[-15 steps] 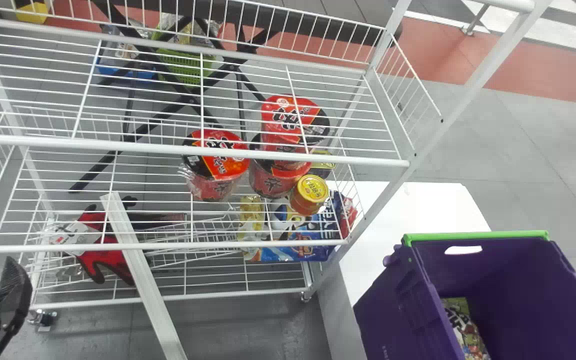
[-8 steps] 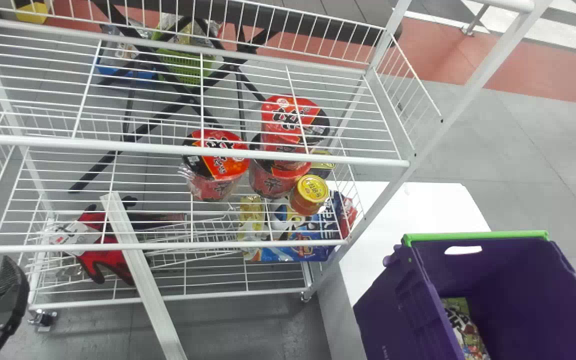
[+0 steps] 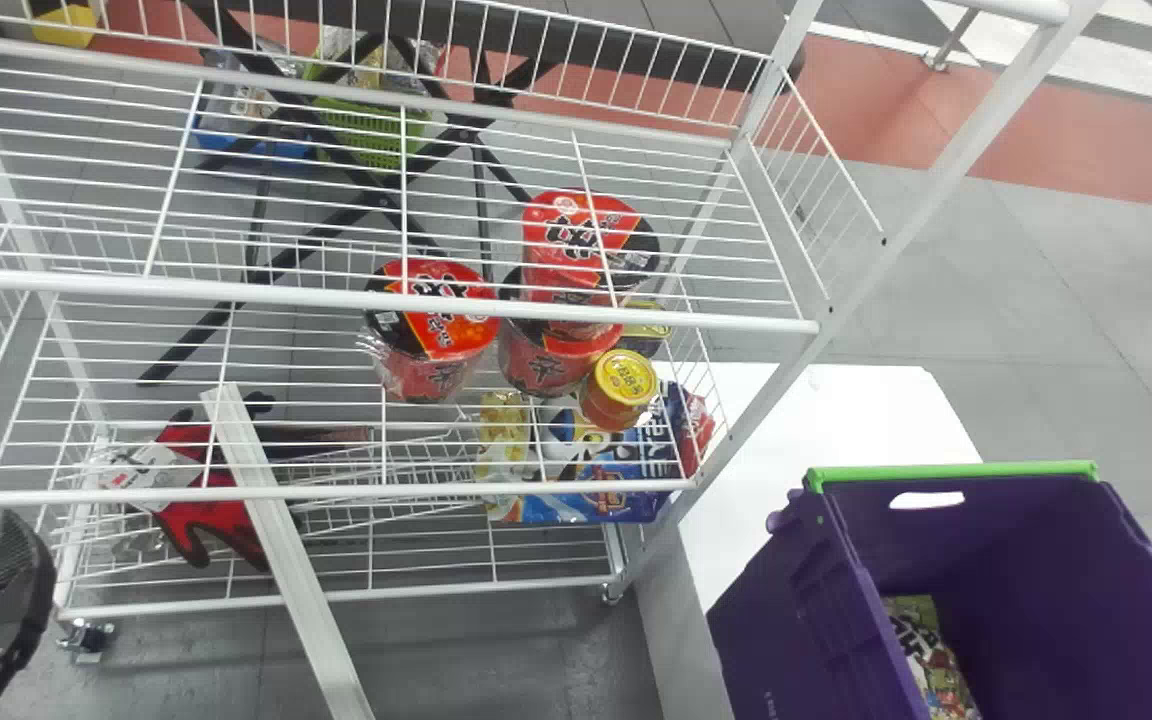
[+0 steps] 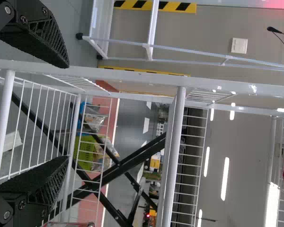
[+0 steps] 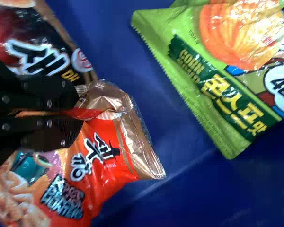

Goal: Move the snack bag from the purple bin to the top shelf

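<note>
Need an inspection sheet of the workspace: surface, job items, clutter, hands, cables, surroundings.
Surface: white table beside a white wire rack.
Job's things: red snack bag in the purple bin; top shelf above stocked shelves.
Clutter: green snack bag and dark bag near the red one; red cups on the rack.
Hands: right pinches the red bag's end; left open by the rack.
Cables: nothing certain.
Surroundings: grey floor, crossed black legs.

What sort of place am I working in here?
Probably a mock store or stockroom: a wire rack holding red noodle tubs, a purple bin of snack bags, and striped floor-edge tape.
</note>
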Robot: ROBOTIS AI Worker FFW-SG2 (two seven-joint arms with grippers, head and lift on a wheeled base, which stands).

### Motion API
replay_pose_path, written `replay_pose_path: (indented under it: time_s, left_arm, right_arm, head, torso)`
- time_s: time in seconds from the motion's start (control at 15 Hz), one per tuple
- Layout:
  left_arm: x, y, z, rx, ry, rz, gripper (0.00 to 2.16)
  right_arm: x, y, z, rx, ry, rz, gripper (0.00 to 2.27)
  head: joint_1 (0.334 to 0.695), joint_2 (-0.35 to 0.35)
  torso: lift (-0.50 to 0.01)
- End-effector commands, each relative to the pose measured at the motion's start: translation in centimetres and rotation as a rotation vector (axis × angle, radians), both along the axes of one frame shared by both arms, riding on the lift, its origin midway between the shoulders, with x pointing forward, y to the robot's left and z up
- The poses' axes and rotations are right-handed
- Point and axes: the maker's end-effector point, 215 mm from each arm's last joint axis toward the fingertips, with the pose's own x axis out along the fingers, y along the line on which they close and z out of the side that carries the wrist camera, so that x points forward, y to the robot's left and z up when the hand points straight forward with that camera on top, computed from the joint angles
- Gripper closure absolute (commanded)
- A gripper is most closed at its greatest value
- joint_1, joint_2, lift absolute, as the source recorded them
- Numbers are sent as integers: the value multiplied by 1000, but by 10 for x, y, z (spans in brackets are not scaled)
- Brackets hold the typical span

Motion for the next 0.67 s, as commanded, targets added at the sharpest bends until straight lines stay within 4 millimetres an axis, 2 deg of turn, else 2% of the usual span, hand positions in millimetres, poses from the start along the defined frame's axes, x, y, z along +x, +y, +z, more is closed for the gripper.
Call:
replay_pose_path:
  time_s: [0.0, 0.27, 0.6]
  left_arm:
    - [0, 0, 0, 0, -1, 2, 137]
    - [0, -2, 0, -4, 0, -1, 137]
    - [3, -5, 2, -5, -1, -8, 137]
  right_arm:
    - [-5, -10, 18, -8, -6, -20, 2253]
    - [-12, -23, 65, 16, -54, -121, 2253]
    - [4, -29, 109, 38, -127, -192, 2253]
  head:
    - [695, -350]
    - [695, -350]
    - [695, -350]
  torso:
    - [-451]
    - [-451]
    - [-451]
